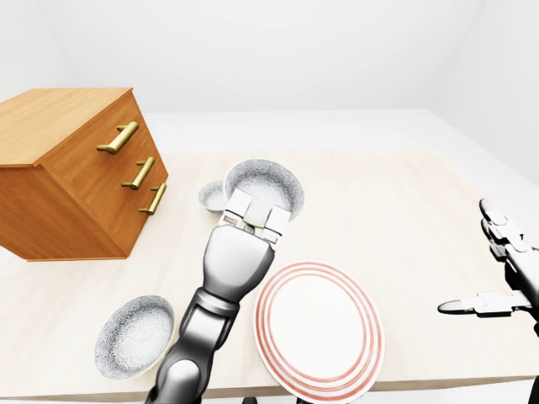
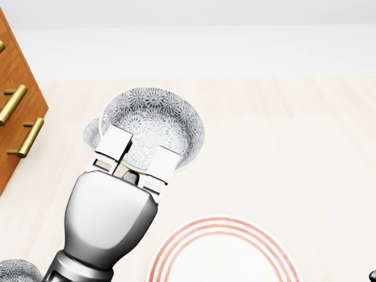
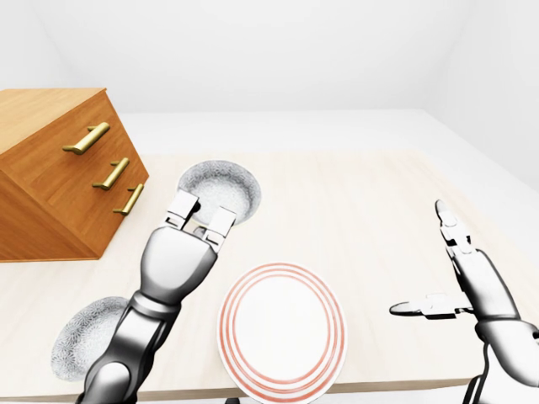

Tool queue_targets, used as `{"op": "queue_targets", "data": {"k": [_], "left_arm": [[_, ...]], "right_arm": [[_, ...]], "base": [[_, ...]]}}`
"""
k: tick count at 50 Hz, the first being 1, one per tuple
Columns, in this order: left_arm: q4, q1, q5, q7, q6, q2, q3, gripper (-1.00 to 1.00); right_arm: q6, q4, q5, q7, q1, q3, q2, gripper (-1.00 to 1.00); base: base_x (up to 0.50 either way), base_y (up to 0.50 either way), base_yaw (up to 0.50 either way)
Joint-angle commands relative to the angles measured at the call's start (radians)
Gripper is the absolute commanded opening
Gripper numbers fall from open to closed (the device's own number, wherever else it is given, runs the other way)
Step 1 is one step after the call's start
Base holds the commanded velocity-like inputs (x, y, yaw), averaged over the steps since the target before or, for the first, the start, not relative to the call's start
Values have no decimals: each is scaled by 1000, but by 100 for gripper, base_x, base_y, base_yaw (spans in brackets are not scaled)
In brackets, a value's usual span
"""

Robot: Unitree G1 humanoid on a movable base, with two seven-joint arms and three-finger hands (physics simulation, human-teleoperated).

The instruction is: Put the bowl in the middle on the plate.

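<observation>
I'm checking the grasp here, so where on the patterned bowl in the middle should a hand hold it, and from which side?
Pinch the bowl by its rim, at the edge toward the bottom of the head view, fingers inside, thumb outside. The bowl is wide and open, too broad to wrap. The left hand grips there now, and the plate lies on that side.

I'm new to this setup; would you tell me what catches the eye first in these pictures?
The silver left robot hand reaches up the left half of the head view, fingers clamped on the lower rim of a grey patterned bowl. Just below, at that view's bottom edge, lies a white plate with red rings; a wooden drawer chest fills the left of the left-eye view.
</observation>
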Motion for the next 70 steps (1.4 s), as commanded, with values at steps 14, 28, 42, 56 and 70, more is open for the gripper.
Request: {"op": "queue_targets", "data": {"k": [14,28,42,56,70], "left_arm": [[-20,66,44,38,0,20,-122,-100],[-40,99,64,36,0,31,-191,-100],[-51,159,95,61,0,75,-301,-100],[-62,215,165,73,0,150,-435,-100],[-68,235,181,75,0,185,-478,-100]], "right_arm": [[0,-23,3,10,14,-21,13,100],[0,-13,6,4,9,-13,10,100],[0,-17,10,8,9,-17,9,100],[0,-34,22,23,28,-39,24,100],[0,-57,28,44,44,-63,41,100]], "base": [[0,0,0],[0,0,0],[0,0,0],[0,0,0],[0,0,0]]}}
